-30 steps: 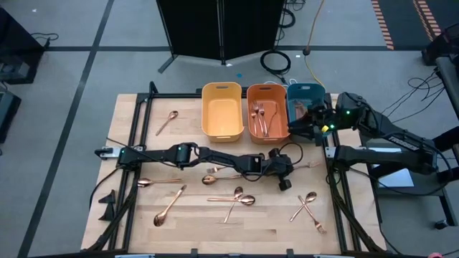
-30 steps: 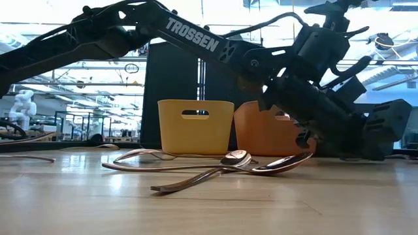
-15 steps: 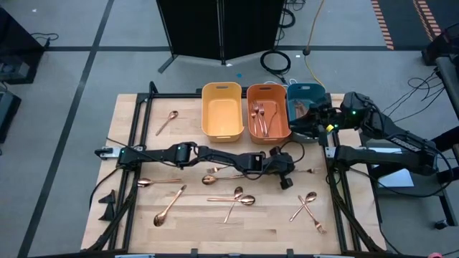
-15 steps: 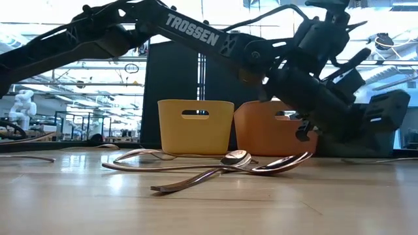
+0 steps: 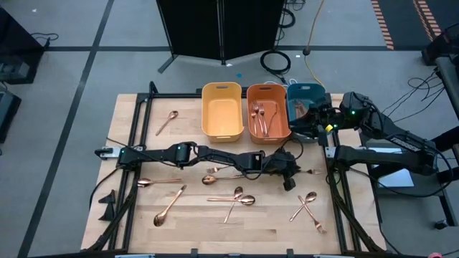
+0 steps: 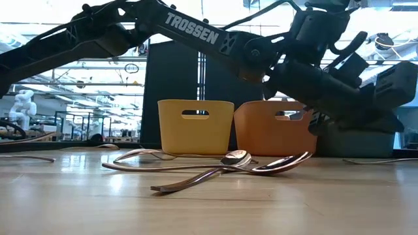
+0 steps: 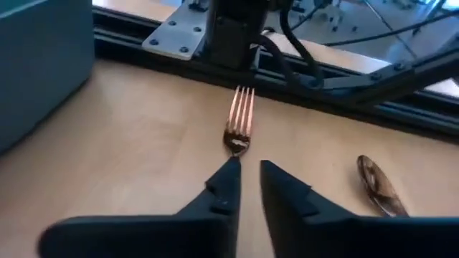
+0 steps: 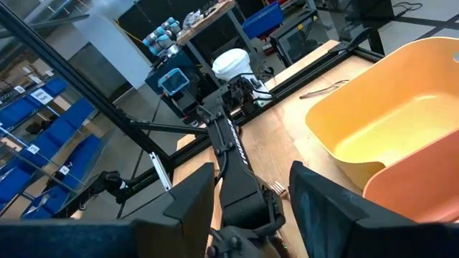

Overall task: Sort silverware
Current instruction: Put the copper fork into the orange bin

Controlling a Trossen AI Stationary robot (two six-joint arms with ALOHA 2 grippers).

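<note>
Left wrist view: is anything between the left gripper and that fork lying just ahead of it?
Nothing visible. The left gripper sits right behind the fork with a narrow gap between its fingers and only bare table between them. A spoon lies off to one side, clear of the line.

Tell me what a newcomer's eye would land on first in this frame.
The long dark left arm stretched flat across the table's middle, its left gripper nosing up to a copper fork near the right rail, nothing held. Then the row of bins at the far edge: a yellow bin, an orange bin already holding forks, a teal bin under the right gripper, whose jaws are open. Copper spoons lie scattered across the near half.
</note>
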